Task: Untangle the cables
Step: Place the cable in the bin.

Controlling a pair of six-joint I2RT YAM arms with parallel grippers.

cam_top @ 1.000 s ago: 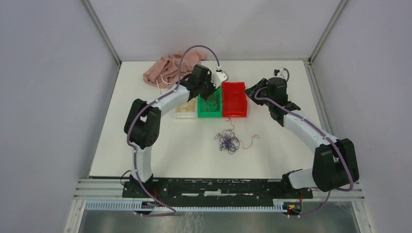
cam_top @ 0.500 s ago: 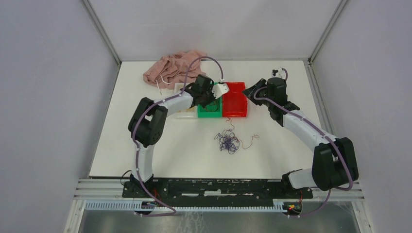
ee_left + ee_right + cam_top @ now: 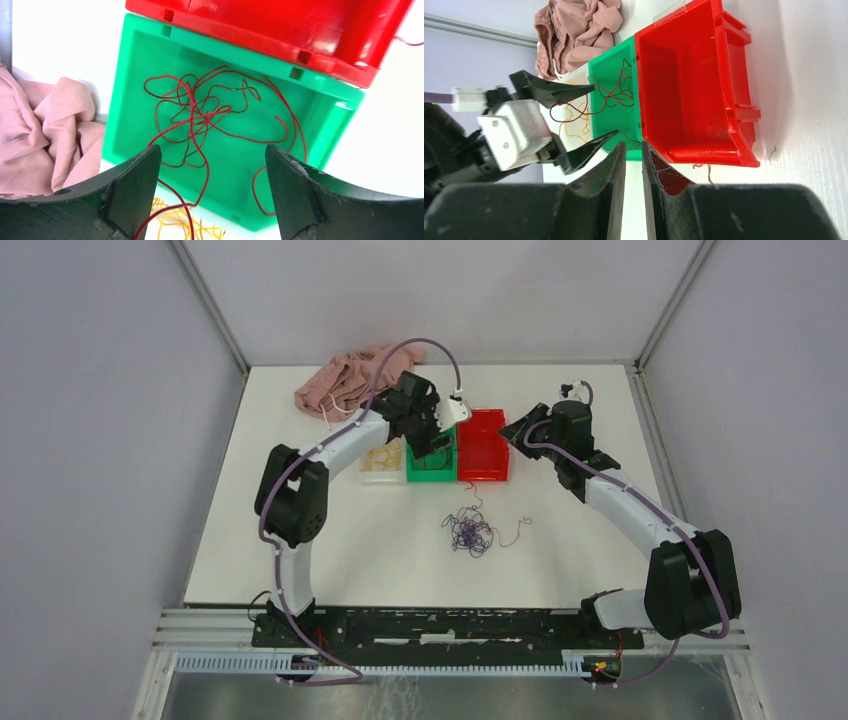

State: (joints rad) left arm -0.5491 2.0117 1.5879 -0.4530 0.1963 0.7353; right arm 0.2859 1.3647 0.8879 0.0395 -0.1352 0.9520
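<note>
Fingers (image 3: pixel 132 187) of the left gripper (image 3: pixel 212 155) are spread wide apart above the green bin (image 3: pixel 135 75), and nothing is held between them. A red cable (image 3: pixel 200 117) is seen lying loose in that bin, in open curls, with one strand trailing over the bin's near wall beside one finger. Yellow cables (image 3: pixel 380 458) are laid in a pale tray just beside the green bin, and a red bin (image 3: pixel 684 75) is set against its other side, apparently empty.

On the white table (image 3: pixel 330 540), well apart from the bins, a purple tangle (image 3: pixel 468 533) is left, with a red-brown strand (image 3: pixel 512 530) running out of it. A pink garment (image 3: pixel 345 380) is heaped at the far corner.

The right gripper (image 3: pixel 633 146) is held near the end of the red bin, its fingers almost closed with a slim gap, and nothing is seen gripped.

The step in hand is judged to be the drop-off of a separated red cable. For the next move, the tangle must be reached, a single strand picked out and drawn free while the rest is pinned.
</note>
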